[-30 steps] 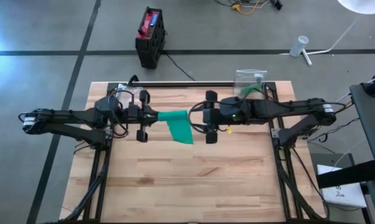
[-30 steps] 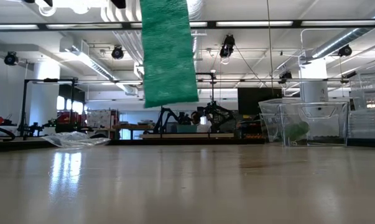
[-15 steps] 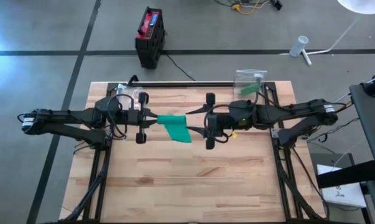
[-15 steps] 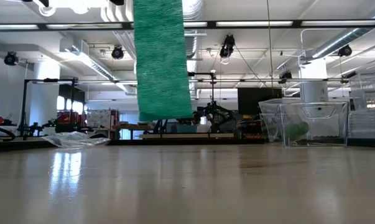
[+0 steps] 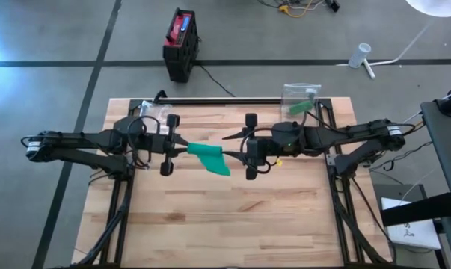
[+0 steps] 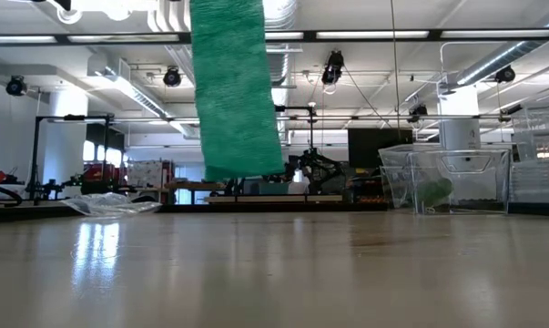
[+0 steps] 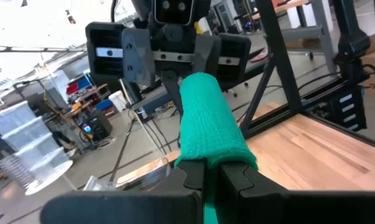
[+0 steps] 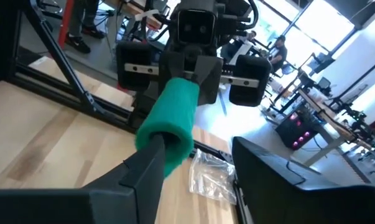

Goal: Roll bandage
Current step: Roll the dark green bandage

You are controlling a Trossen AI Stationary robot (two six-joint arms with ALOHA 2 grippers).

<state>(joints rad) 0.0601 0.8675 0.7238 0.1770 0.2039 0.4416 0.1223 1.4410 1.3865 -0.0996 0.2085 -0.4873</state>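
Observation:
A green bandage (image 5: 206,153) hangs in the air over the middle of the wooden table (image 5: 225,224). Part of it is wound into a tube (image 7: 206,118); a loose tail (image 6: 236,91) hangs down, its lower edge clear of the table. My left gripper (image 5: 182,146) points level toward the table's right and is shut on the tube's left end. My right gripper (image 5: 229,146) faces it, level and open, with its two fingers on either side of the tube's right end (image 8: 171,118). My left gripper pinches the left end of the bandage tube (image 7: 203,160) between its two fingers, coming level from the table's left and lying along the tube. The tube sticks out level from the fingertips, lifted clear, with the tail hanging slack below. My right gripper has one finger (image 8: 151,163) right beside the tube's end; whether it touches, I cannot tell.
A clear plastic container (image 5: 300,97) with something green inside stands at the far right corner. A crumpled clear bag (image 6: 110,202) lies at the far left. A black bar (image 5: 218,99) runs along the far edge. The near half of the table is bare wood.
Both grippers have rolled about their own pointing lines while staying roughly in place. The stretch of bandage between them is still a wound tube. The hanging tail has swung a little toward the table's left.

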